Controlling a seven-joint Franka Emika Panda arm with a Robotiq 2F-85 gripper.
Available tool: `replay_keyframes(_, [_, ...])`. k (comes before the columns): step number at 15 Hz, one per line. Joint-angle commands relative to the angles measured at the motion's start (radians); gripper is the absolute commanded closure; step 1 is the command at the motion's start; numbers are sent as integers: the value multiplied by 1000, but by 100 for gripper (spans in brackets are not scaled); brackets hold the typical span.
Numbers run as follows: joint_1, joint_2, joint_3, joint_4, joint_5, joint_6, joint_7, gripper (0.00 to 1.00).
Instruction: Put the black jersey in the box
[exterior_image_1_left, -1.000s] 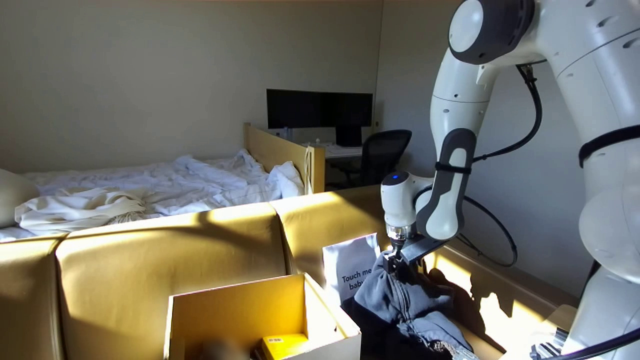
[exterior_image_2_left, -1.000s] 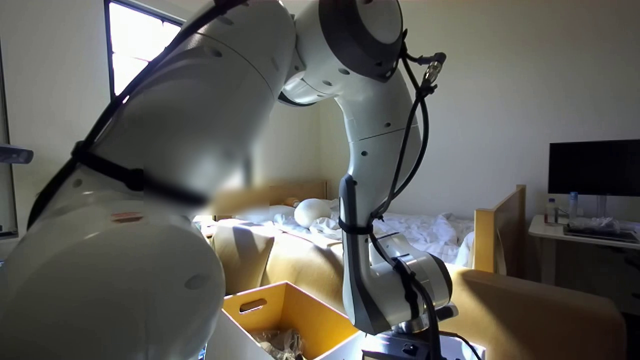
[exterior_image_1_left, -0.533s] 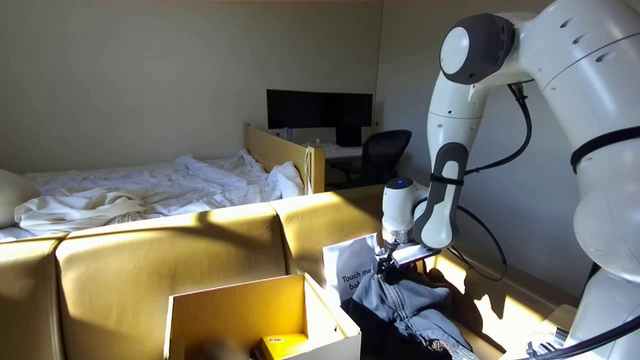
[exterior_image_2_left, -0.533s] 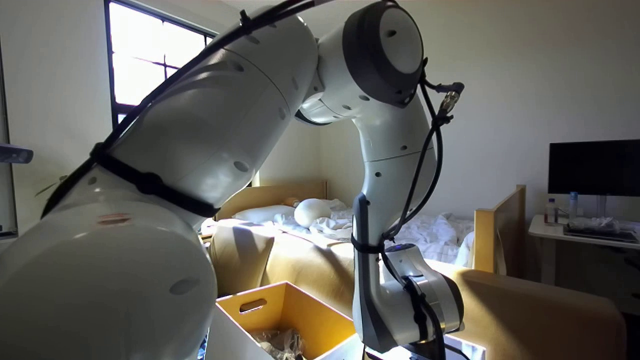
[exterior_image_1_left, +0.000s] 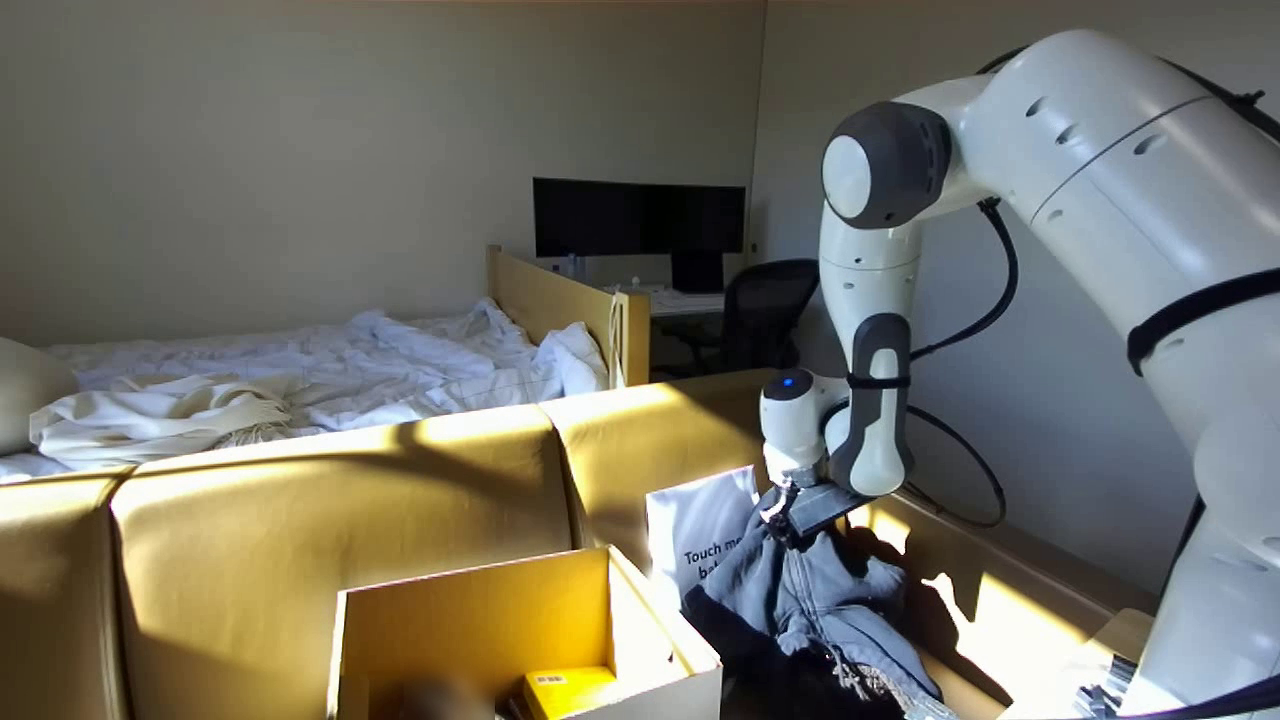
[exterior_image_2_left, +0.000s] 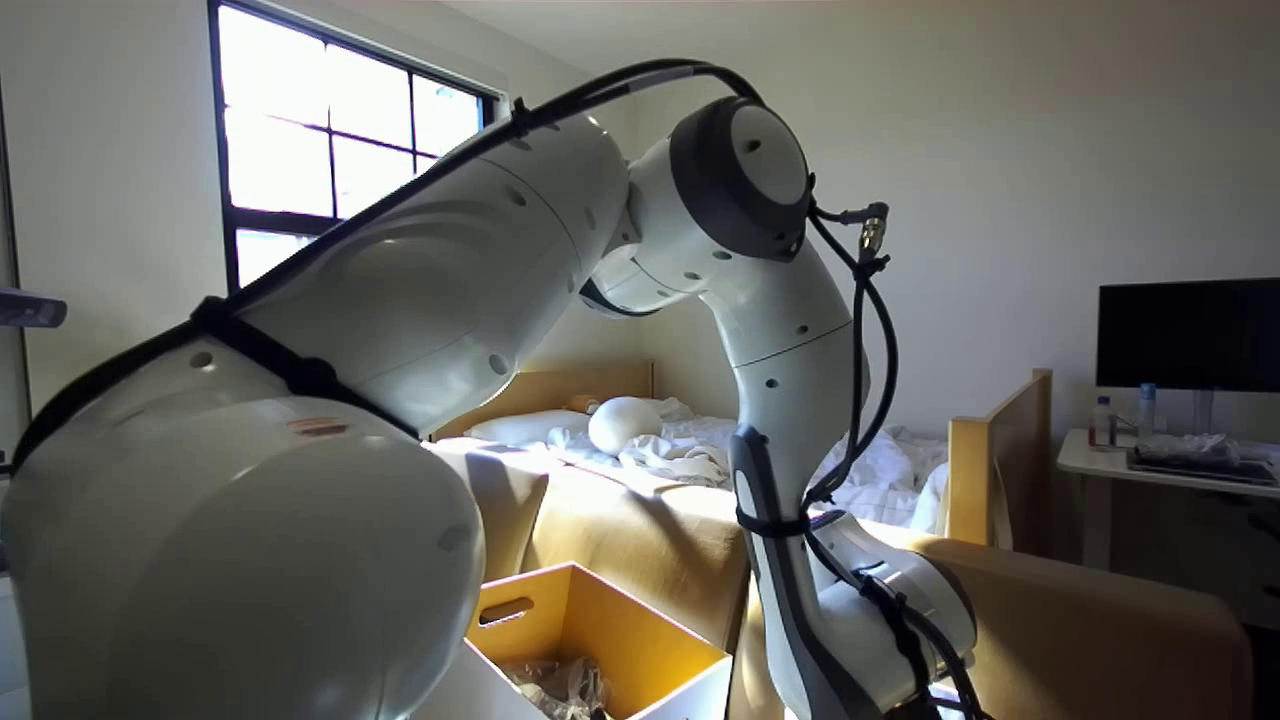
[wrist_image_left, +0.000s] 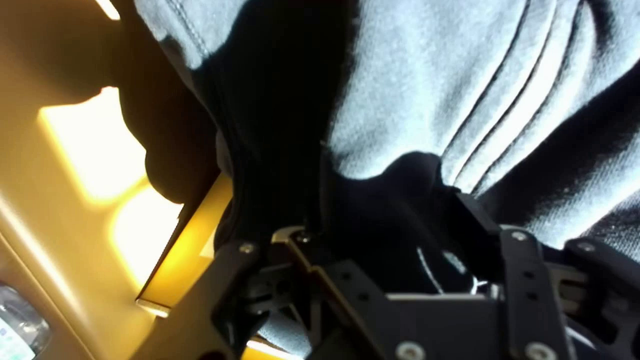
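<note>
The black jersey, dark grey-blue in the light, (exterior_image_1_left: 835, 605) lies on the sofa to the right of the box and peaks up under my gripper (exterior_image_1_left: 780, 515). In the wrist view the jersey (wrist_image_left: 410, 90) fills the upper part, with folds running toward the fingers. My gripper (wrist_image_left: 387, 200) has its fingers partly together, with a thick dark bunch of jersey between them; deep shadow hides the fingertips' contact. The box (exterior_image_1_left: 480, 620) stands to the left of the jersey, open at the top. The box (exterior_image_2_left: 625, 640) also shows in an exterior view where jersey and fingers are out of view.
A white bag with text (exterior_image_1_left: 695, 540) stands between box and gripper, against the sofa backrest (exterior_image_1_left: 350, 500). A yellow packet (exterior_image_1_left: 568, 690) and clear plastic (exterior_image_2_left: 570, 685) lie in the box. Patterned fringed cloth (exterior_image_1_left: 880, 685) shows under the jersey. A bed (exterior_image_1_left: 400, 350) is behind the sofa.
The arm's elbow has come down and its reach has shifted. The gripper has moved lower. The jersey now peaks higher around the fingers, and more fringe shows below it.
</note>
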Motion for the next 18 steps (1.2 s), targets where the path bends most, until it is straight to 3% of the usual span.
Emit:
replay_keyframes(1, [6, 93, -37, 53, -34, 126, 53, 66])
replay_keyframes(6, [-196, 141, 128, 21, -49, 312, -76, 93])
replay_keyframes(7, [-249, 119, 185, -29, 53, 318, -225, 94])
replay_keyframes(8, [-298, 99, 222, -24, -88, 304, -133, 92])
replay_keyframes(13, [-573, -35, 514, -181, -208, 139, -221, 93])
replay_keyframes(16, [-738, -110, 750, -292, -34, -91, -441, 93])
replay_keyframes(18, [-759, -177, 844, -309, 141, -269, -570, 93])
